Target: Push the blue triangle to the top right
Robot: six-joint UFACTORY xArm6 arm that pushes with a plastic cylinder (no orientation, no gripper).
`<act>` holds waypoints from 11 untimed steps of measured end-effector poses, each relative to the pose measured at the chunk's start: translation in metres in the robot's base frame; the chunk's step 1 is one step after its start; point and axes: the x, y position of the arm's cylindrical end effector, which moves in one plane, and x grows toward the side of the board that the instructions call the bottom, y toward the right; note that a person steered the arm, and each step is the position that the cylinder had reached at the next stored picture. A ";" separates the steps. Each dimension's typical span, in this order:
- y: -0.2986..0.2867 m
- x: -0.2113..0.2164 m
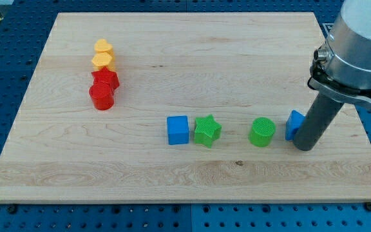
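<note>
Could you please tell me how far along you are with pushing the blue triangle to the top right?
Done: my tip has reached the blue triangle and stands against its right side, partly hiding it. In hand: lining up the push. Left: the whole trip, since the triangle sits low on the board, beside the green cylinder, far from the top right corner.

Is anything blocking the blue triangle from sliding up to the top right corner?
Nothing visible does. My tip sits against the blue triangle on its right side, and the wooden board between it and the view's top right shows no blocks.
</note>
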 end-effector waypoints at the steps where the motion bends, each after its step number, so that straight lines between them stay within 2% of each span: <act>1: -0.007 -0.023; 3: -0.020 -0.074; 6: -0.021 -0.179; 7: -0.021 -0.189; 9: -0.020 -0.146; 11: 0.016 -0.177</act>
